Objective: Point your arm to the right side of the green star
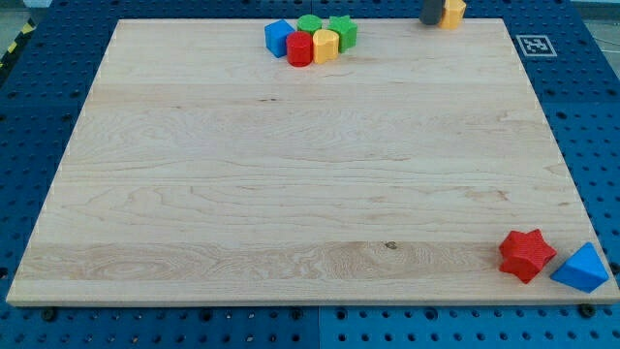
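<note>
Wooden board (310, 184) is seen laid on a blue perforated table (39, 107). Green star (343, 31) is taken as the landmark; it sits at the board's far edge, near the view's top centre.

Nearest, at the view's bottom right and well apart from the star: a red star (526, 255) with a blue triangular block (582, 269) just beside it on the view's right; the blue one is seen just inside the board's edge.

Far cluster around the green star: a yellow block (325, 45) touching it at lower left, a red block (300, 48) beside that, a blue cube (279, 37) furthest left, and a green block (310, 23) behind, partly hidden, shape unclear.

To the star's right, apart from it, a dark rod end is cut off by the view's top; my tip (430, 22) is seen touching a yellow-orange block (452, 12), also cropped. No claw is fitted, so no open or closed state can be told.

A printed marker (535, 45) is seen at the board's far right corner.
</note>
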{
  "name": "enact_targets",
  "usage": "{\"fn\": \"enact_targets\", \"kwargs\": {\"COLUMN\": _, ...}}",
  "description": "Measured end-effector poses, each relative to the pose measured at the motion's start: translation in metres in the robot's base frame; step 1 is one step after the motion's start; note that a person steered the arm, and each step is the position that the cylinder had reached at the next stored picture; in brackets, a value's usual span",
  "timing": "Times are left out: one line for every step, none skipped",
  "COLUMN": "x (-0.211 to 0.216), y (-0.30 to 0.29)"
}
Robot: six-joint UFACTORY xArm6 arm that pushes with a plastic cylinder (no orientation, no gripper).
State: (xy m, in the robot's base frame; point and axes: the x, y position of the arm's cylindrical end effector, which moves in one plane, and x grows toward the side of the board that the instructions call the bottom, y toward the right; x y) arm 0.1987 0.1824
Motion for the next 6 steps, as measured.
{"fn": "enact_targets", "kwargs": {"x": 0.054, "y": 0.000}}
{"fn": "enact_targets", "kwargs": {"x": 0.104, "y": 0.000}}
{"fn": "enact_targets", "kwargs": {"x": 0.137, "y": 0.005}}
{"fn": "enact_targets", "kwargs": {"x": 0.137, "y": 0.011}}
{"fn": "enact_targets", "kwargs": {"x": 0.133, "y": -0.005}}
{"fn": "enact_targets", "kwargs": {"x": 0.120, "y": -0.032}}
